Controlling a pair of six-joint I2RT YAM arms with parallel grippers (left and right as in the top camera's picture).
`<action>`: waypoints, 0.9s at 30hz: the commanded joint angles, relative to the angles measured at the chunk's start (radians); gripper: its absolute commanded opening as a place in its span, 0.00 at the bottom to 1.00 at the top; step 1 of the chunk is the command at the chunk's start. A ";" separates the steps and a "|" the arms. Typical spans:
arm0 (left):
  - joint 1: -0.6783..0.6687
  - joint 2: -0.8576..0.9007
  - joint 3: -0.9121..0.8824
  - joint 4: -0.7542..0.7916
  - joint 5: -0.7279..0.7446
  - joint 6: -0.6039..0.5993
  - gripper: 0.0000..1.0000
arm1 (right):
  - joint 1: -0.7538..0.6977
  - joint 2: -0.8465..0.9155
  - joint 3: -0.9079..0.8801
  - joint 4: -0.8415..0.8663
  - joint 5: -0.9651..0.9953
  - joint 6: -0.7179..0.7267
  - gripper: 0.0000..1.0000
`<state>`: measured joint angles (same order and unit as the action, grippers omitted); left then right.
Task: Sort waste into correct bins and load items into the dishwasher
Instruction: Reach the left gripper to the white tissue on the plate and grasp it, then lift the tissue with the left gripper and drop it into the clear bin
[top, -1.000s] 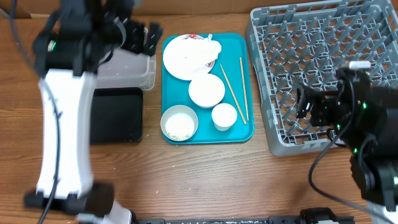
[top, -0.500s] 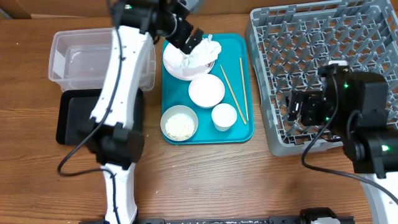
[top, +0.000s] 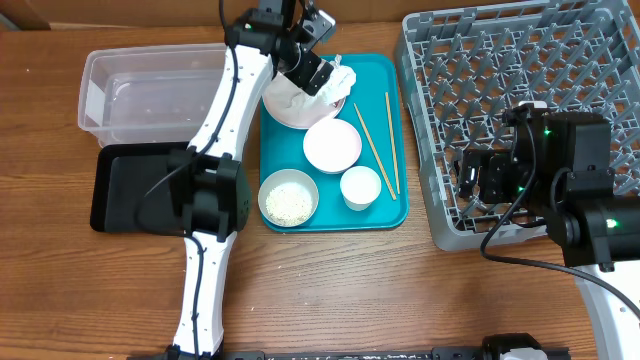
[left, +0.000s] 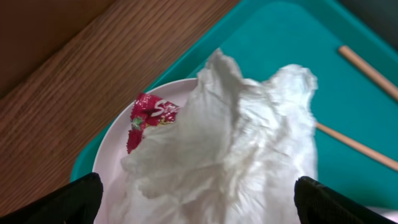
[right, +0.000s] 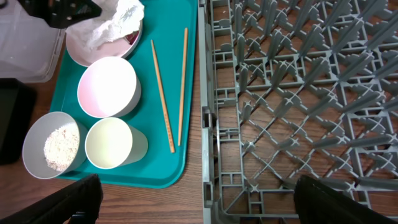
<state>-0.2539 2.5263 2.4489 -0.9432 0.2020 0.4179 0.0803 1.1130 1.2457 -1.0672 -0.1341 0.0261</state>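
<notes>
- Looks like a robotics lab bench, dressed up as a dish-clearing station.
- Reaching over the brown wood-grain tabletop (top: 400, 290): a white-and-black jointed robot arm (top: 200, 290), plus a black-cased second arm (top: 570, 190) with small green status lights (top: 546, 132) glowing.
- Laid out canteen-style: large square grey plastic dish rack (top: 500, 60), flat teal plastic serving tray (top: 330, 212), clear plastic rectangular tub (top: 150, 95), shallow black rectangular tray (top: 125, 195).
- At the far edge, what looks like brown cardboard (top: 25, 12). More storeroom than home kitchen.

Teal rectangular tray (top: 372, 75), lying flat on brown wood-grain table (top: 350, 290)
</notes>
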 joint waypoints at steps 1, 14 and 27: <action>-0.004 0.050 0.026 0.035 -0.055 -0.052 1.00 | 0.005 -0.002 0.030 0.002 -0.010 0.003 1.00; -0.019 0.118 0.026 0.034 -0.052 -0.104 0.99 | 0.005 -0.002 0.030 0.003 -0.010 0.003 1.00; -0.022 0.119 -0.041 0.015 -0.045 -0.108 0.80 | 0.005 -0.002 0.030 0.003 -0.026 0.003 1.00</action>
<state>-0.2687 2.6209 2.4386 -0.9318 0.1562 0.3168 0.0803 1.1130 1.2457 -1.0676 -0.1486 0.0261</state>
